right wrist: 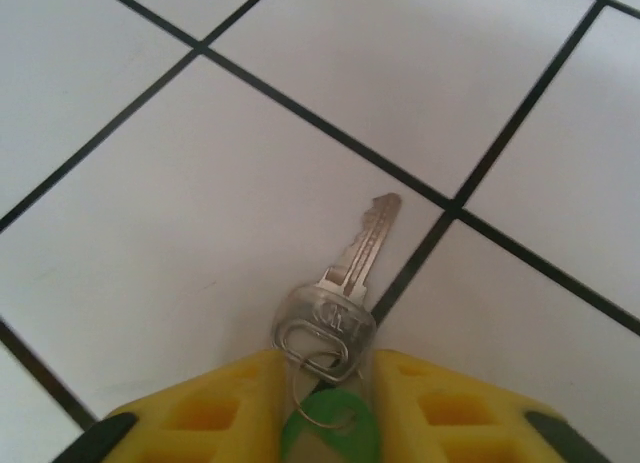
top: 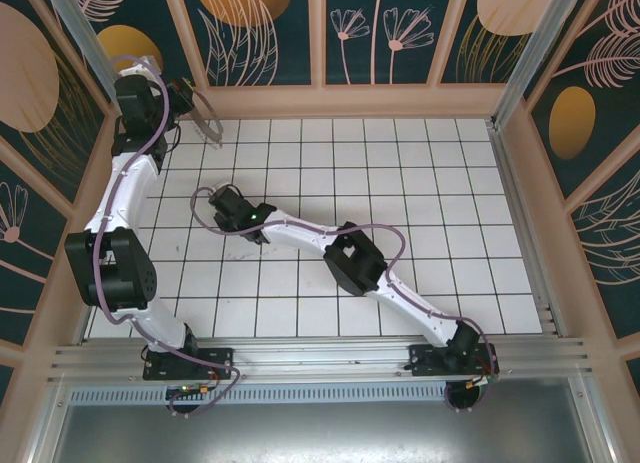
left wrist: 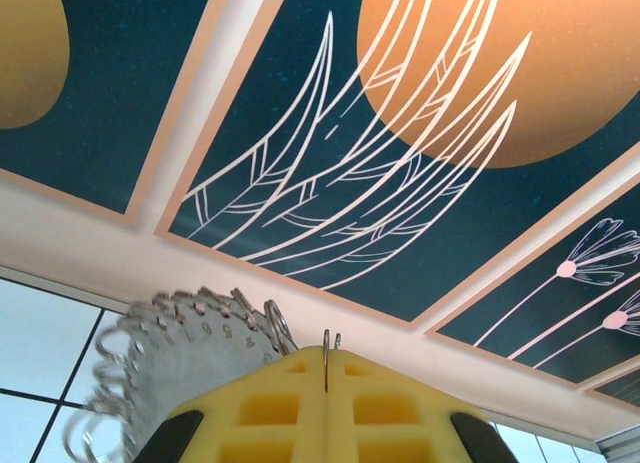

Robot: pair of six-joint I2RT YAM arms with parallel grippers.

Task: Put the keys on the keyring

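The key (right wrist: pixel 352 273) is a small silver one lying on a white tile, its blade pointing away. A thin wire loop ties it to a green tag (right wrist: pixel 330 431). My right gripper (right wrist: pixel 320 361) is down over it, with a yellow finger still open on each side of the green tag. In the top view the right gripper (top: pixel 232 211) sits left of the floor's middle. The keyring (left wrist: pixel 190 358), fringed with small silvery pieces, is held up near the back wall. My left gripper (left wrist: pixel 327 355) is shut on its thin wire. From above, the keyring (top: pixel 208 118) is at the back left beside the left gripper (top: pixel 185 105).
The white tiled floor (top: pixel 420 183) is walled by patterned panels with tan frames (top: pixel 350 98). The right arm (top: pixel 355 263) stretches diagonally across the floor's middle. The left arm (top: pixel 125 183) runs up the left wall.
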